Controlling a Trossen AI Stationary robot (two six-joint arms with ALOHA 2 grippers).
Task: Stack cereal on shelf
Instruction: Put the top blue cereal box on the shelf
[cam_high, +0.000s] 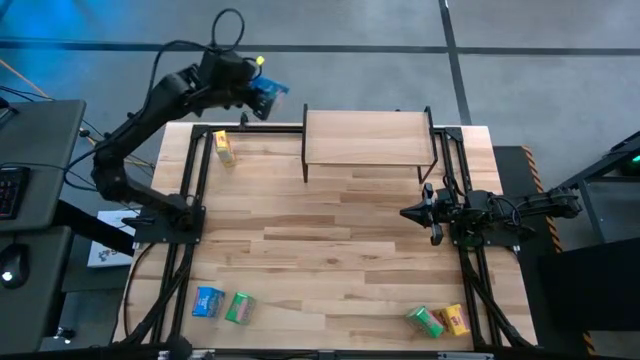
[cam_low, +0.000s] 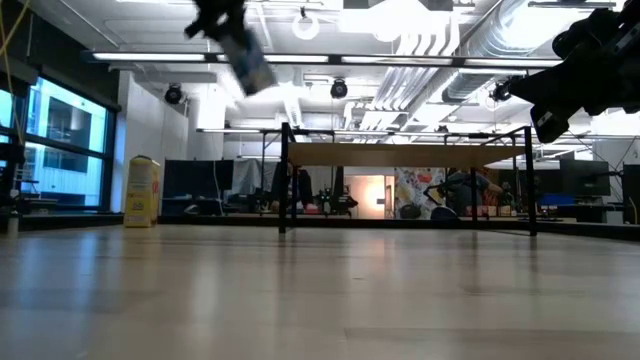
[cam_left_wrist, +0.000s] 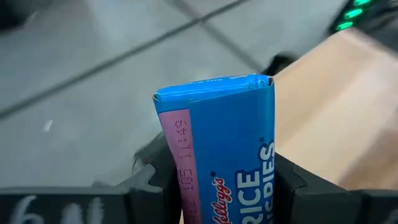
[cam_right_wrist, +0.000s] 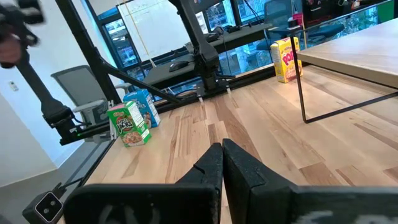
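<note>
My left gripper (cam_high: 258, 95) is raised beyond the table's far-left corner, just left of the shelf (cam_high: 370, 138), and is shut on a blue cereal box (cam_high: 272, 92). In the low view this box (cam_low: 247, 58) hangs tilted high above the table. A yellow box (cam_high: 225, 148) stands at the far left. A blue box (cam_high: 208, 301) and a green box (cam_high: 240, 307) sit near the left front corner. Another green box (cam_high: 424, 320) and a yellow one (cam_high: 455, 320) are near the right front. My right gripper (cam_high: 408, 213) is shut and hovers at the right, below the shelf. My left gripper (cam_left_wrist: 217, 193) pinches the blue box between its two fingers (cam_left_wrist: 152, 186), one on the pink narrow side (cam_left_wrist: 180, 149) and one on the opposite side. The box's blue end flap (cam_left_wrist: 211, 87) sticks out beyond the fingertips. The box is lifted clear and tilted.
The shelf's thin black legs (cam_high: 305, 160) stand on the far middle of the table, and its board (cam_low: 405, 155) carries nothing. Black frame rails (cam_high: 190, 200) run along both table sides. The wood between the shelf and the front boxes is bare.
</note>
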